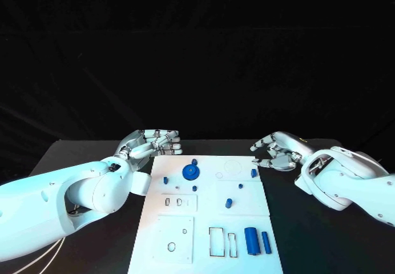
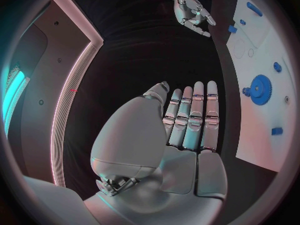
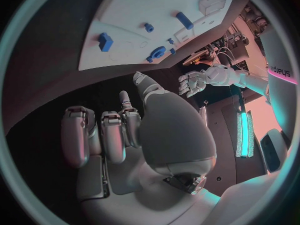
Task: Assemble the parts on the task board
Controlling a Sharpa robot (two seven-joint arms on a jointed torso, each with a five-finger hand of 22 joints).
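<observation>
**Both hands off the board, holding nothing**

At the table's middle lies the white board [image 1: 206,217], long side running away from the robot. On it, toward the far end, sits a blue gear [image 1: 191,170]; a small blue block [image 1: 253,172] stands at the far right edge, and two blue cylinders [image 1: 252,240] lie side by side near the close right corner, at about 5 o'clock from the gear. Other small blue pegs [image 1: 229,202] are scattered between them.

The left hand [image 1: 152,144] is over the black table [image 1: 74,154] just off the board's far left corner, at about 10 o'clock from the gear. Its fingers lie straight and close together, the thumb alongside, with nothing between them; the left wrist view [image 2: 187,122] shows the flat palm and the gear [image 2: 260,89] apart from the fingertips, off to their side.

The right hand [image 1: 275,153] is just off the board's far right corner, at about 2 o'clock from the gear and 1 o'clock from the block. Its fingers are curled loosely inward, thumb apart, gripping nothing. In the right wrist view [image 3: 119,132] the block [image 3: 105,41] and gear [image 3: 156,52] lie on the board beyond the fingertips, not touching them.
</observation>
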